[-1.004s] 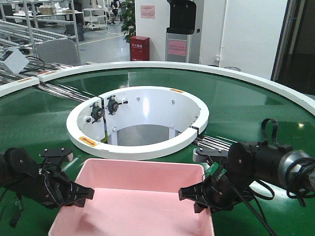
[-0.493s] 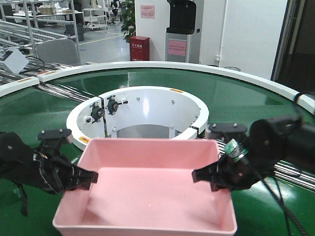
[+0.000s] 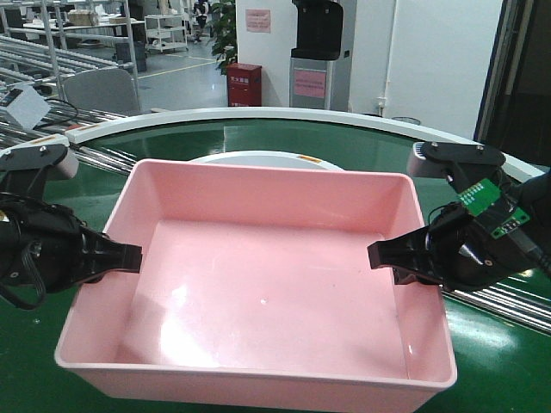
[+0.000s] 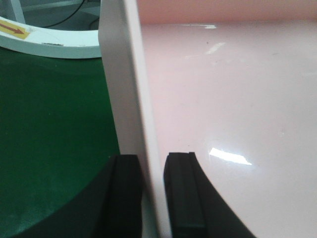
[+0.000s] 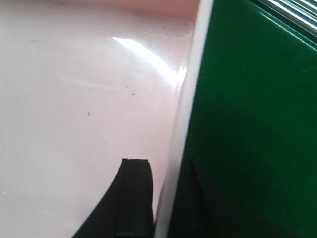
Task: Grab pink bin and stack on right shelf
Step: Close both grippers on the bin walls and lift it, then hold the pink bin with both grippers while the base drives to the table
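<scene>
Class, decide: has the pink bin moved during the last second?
Yes. The pink bin has risen, now covering almost all of the white ring behind it.

The shallow pale-pink plastic bin [image 4: 223,89] fills the right side, and its smooth floor shines. Its thin side wall runs up the middle. The two black jaws of the left gripper [image 4: 152,168] pinch this wall, one on each side. On the left lies the flat dark green bench [image 4: 49,124], with a curved white rim [image 4: 54,47] and a yellow sticker [image 4: 12,29] at the top.
</scene>
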Robot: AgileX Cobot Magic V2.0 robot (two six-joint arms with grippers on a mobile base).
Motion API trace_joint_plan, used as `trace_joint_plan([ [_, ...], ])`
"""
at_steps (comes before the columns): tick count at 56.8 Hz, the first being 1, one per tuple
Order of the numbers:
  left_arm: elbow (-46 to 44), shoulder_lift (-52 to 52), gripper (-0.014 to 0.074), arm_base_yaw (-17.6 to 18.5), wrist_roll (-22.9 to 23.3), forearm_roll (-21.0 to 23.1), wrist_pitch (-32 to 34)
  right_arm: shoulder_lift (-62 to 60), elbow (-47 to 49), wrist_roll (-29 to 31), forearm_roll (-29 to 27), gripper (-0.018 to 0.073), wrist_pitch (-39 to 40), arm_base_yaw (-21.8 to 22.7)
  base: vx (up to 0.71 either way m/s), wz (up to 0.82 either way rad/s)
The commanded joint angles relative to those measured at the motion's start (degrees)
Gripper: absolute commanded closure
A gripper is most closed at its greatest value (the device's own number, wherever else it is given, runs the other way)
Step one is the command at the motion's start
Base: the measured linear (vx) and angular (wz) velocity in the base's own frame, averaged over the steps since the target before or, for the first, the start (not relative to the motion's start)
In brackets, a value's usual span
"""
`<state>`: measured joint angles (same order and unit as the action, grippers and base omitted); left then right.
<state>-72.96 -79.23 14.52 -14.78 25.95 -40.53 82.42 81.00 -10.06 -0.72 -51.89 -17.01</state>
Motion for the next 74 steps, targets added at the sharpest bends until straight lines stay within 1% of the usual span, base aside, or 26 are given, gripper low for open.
trace_joint_plan([
  [1,-1.86,2.44,0.0598,0.22,-1.19,2.46,2.23,-2.28,1.82,1.73,0.29,0.0568,4.49,0.48,0.00,0.00],
  [55,-1.86,2.44,0.0598,0.22,-1.19,2.41,2.17,-2.28,1.82,1.73,0.30,0.0568,4.54,0.48,-0.01,0.00],
  [74,-1.86,2.44,0.0598,0.22,-1.19,2.41,2.12,-2.28,1.82,1.73,0.30,0.0568,4.54,0.48,-0.11,-0.15],
])
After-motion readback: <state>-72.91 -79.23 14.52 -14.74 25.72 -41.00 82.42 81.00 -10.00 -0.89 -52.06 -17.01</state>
